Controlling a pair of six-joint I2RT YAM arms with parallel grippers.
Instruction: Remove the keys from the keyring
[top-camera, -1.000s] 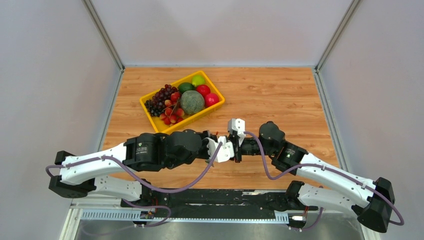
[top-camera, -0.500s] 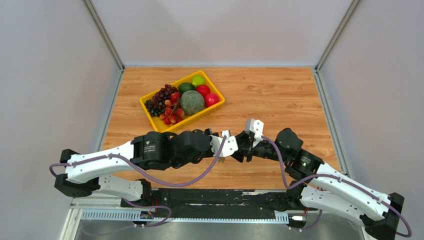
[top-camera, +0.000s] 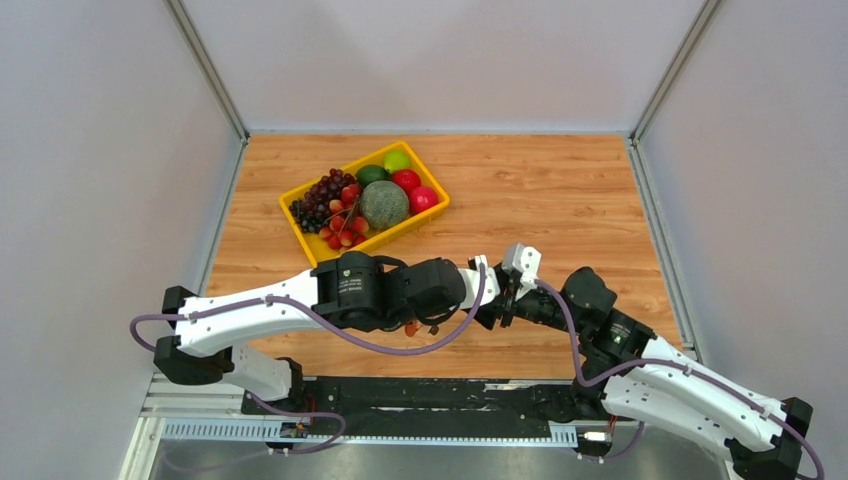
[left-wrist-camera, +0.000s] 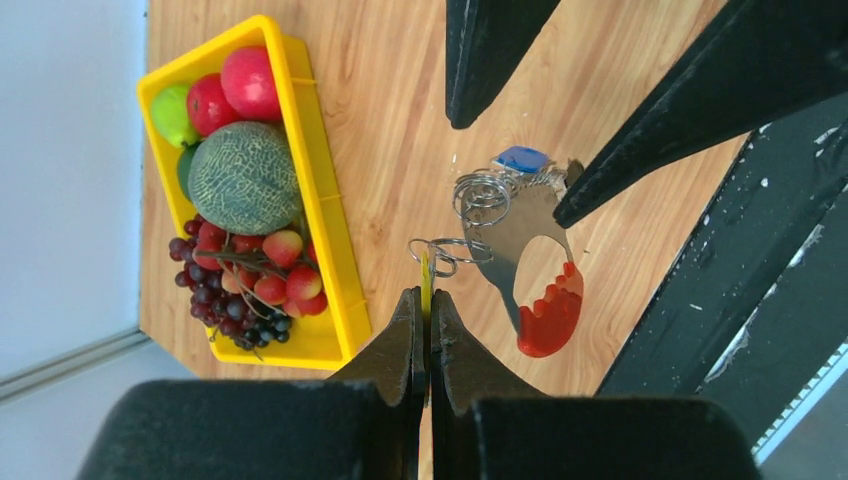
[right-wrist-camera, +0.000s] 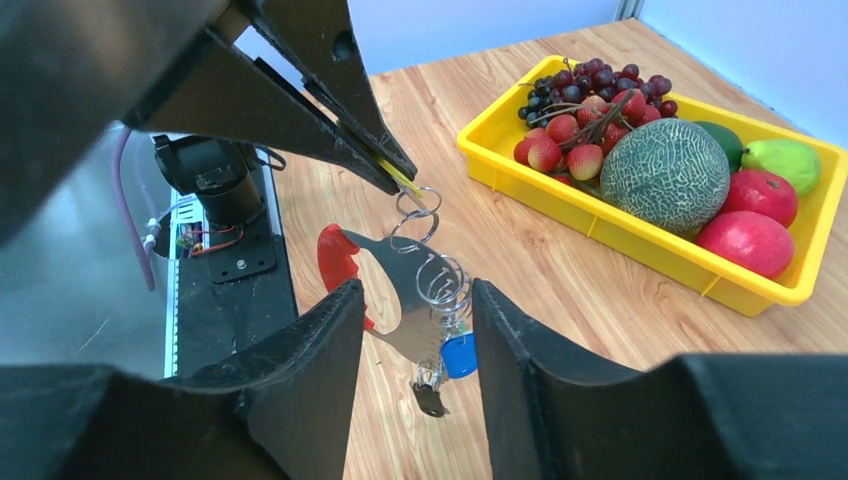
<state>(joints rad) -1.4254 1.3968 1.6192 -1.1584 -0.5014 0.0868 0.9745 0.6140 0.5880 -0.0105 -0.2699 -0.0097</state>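
Note:
In the left wrist view my left gripper (left-wrist-camera: 422, 300) is shut on a thin yellow key (left-wrist-camera: 424, 277). The keyring (left-wrist-camera: 520, 235), a curved silvery piece with a red tag (left-wrist-camera: 548, 315) and wire rings, hangs from that key above the table. A blue key (left-wrist-camera: 520, 158) sits at its far end. In the right wrist view my right gripper (right-wrist-camera: 415, 295) is open, one finger on each side of the keyring (right-wrist-camera: 405, 290), the blue key (right-wrist-camera: 458, 355) and a black key (right-wrist-camera: 430, 400). The left gripper's fingertips (right-wrist-camera: 385, 160) pinch the yellow key (right-wrist-camera: 402, 178) above it.
A yellow fruit tray (top-camera: 300, 215) with grapes, a melon and apples stands at the back left, and also shows in the left wrist view (left-wrist-camera: 300, 150) and the right wrist view (right-wrist-camera: 600, 230). A black base rail (left-wrist-camera: 720, 300) runs along the table's near edge.
The right gripper has moved a little to the right. The left gripper has come down a little and the right arm has drawn back toward its base.

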